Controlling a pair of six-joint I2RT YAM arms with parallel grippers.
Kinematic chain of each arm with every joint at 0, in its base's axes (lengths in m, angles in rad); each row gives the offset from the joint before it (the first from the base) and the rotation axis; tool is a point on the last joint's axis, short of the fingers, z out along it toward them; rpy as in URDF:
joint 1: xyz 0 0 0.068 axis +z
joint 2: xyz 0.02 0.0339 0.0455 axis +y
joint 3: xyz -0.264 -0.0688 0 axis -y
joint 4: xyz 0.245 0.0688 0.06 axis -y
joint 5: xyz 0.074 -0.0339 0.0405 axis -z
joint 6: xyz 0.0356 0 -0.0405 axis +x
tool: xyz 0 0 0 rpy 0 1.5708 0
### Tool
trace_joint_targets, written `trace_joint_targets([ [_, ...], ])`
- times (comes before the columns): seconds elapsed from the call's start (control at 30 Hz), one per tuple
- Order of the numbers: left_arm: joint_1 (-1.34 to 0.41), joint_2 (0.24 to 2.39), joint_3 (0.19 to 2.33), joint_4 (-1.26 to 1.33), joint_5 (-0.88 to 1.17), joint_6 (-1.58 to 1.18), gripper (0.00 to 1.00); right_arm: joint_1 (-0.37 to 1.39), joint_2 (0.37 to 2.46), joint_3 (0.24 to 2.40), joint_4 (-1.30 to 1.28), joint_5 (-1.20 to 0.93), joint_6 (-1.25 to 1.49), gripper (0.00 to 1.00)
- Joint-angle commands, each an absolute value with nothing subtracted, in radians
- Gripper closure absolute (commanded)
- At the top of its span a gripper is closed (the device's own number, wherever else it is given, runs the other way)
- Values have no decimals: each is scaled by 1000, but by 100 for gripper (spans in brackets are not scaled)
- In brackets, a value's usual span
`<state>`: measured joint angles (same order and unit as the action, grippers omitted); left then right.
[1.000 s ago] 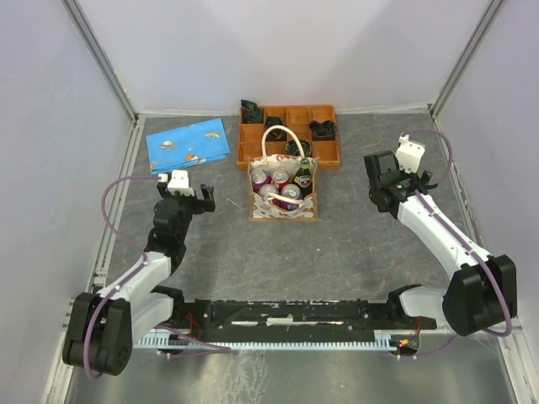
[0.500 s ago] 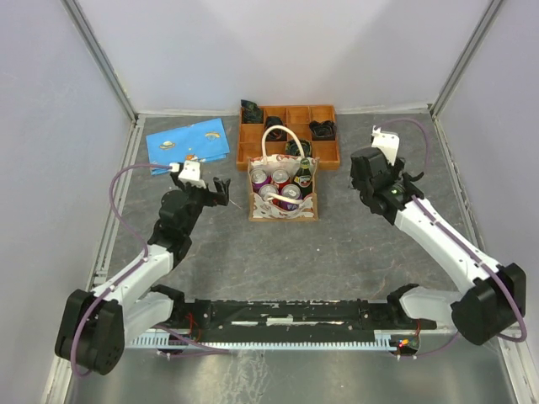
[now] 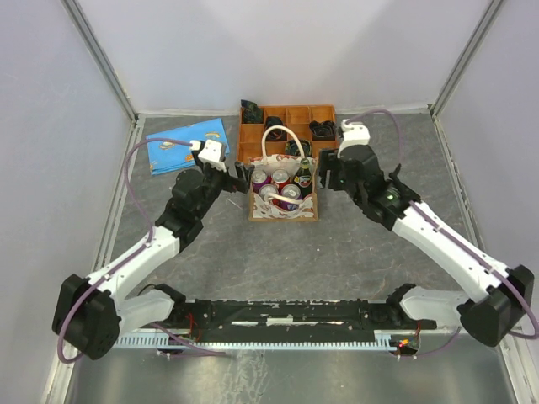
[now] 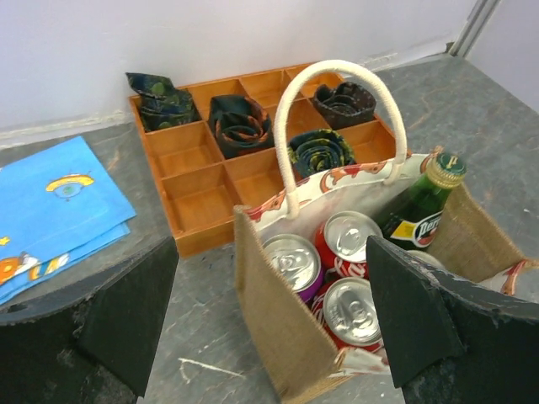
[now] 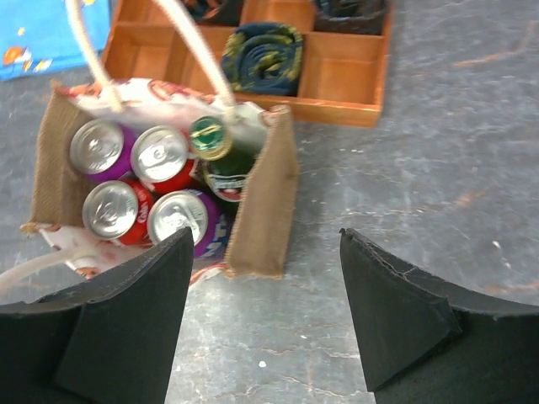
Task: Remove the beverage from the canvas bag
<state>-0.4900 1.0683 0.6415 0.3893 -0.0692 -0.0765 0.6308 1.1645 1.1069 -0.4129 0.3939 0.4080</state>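
The cream canvas bag point(image 3: 284, 208) stands upright mid-table with one white handle point(image 3: 277, 133) looped up. Inside are several soda cans, purple point(image 4: 290, 259) and red point(image 4: 352, 310), and a green glass bottle point(image 4: 419, 209) at the bag's far right corner. My left gripper point(image 3: 239, 177) is open and empty just left of the bag. In the left wrist view point(image 4: 269, 324) its jaws straddle the bag's near corner point(image 4: 286, 337). My right gripper point(image 3: 328, 173) is open and empty just right of the bag. In the right wrist view point(image 5: 265, 311) it hovers beside the bag's burlap side point(image 5: 265, 202), and the bottle point(image 5: 210, 141) and cans point(image 5: 160, 156) show.
An orange wooden compartment tray point(image 3: 299, 115) with rolled dark fabric pieces point(image 4: 238, 122) sits right behind the bag. A blue printed sheet point(image 3: 181, 143) lies at the back left. Grey walls enclose the table on three sides.
Both arms have swung inward toward the bag, the left gripper from the left and the right gripper from the right. Both stay open. The bag has not moved.
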Motion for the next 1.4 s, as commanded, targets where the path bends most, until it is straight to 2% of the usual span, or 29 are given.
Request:
trace_joint_targets([
  [0.0,-497,1141,749,325,-29,-171,1,697,1259,1187,-386,327,377,21],
  [0.37,-496,1251,838,255,183,-140,1,770,1454,1281,-396,317,388,25],
  [1.0,-496,1276,750,354,109,-170,0,791,1667,1327,-440,295,379,23],
  [1.17,-496,1261,734,354,97,-163,11,792,1704,1342,-467,298,384,22],
  [1.37,-496,1239,714,359,92,-166,31,792,1736,1360,-533,367,401,21],
])
